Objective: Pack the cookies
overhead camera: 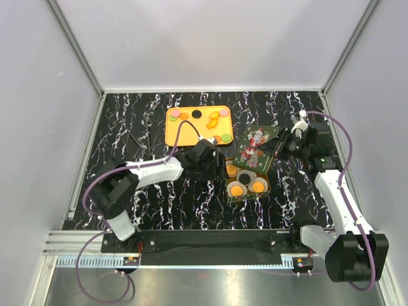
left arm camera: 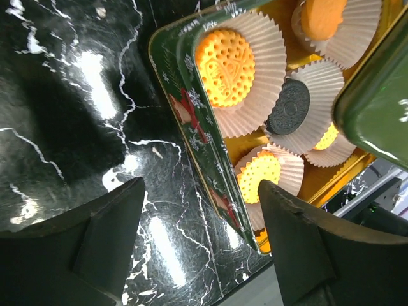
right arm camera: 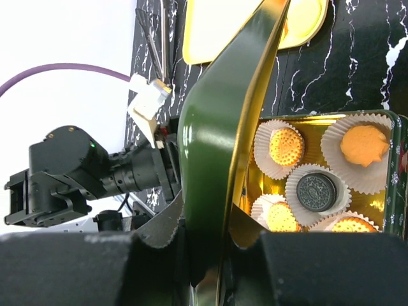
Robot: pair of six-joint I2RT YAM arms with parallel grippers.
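Observation:
A green tin [overhead camera: 247, 186] holds orange and black cookies [overhead camera: 237, 189] in white paper cups. More cookies [overhead camera: 184, 116] lie on an orange tray [overhead camera: 172, 131] behind it. My right gripper [overhead camera: 275, 148] is shut on the rim of the tin's green lid [overhead camera: 257, 146] and holds it tilted over the tin's far side; in the right wrist view [right arm camera: 213, 223] the lid [right arm camera: 217, 146] stands edge-on beside the cookies [right arm camera: 317, 190]. My left gripper [overhead camera: 217, 167] is open and empty at the tin's left side; its view [left arm camera: 201, 191] shows the tin's wall [left arm camera: 191, 127] and cookies [left arm camera: 224, 58].
The black marble table top [overhead camera: 127, 121] is walled on three sides by white panels. A thin dark tool [overhead camera: 137, 141] lies left of the orange tray. The arm bases sit on a rail [overhead camera: 210, 241] at the near edge.

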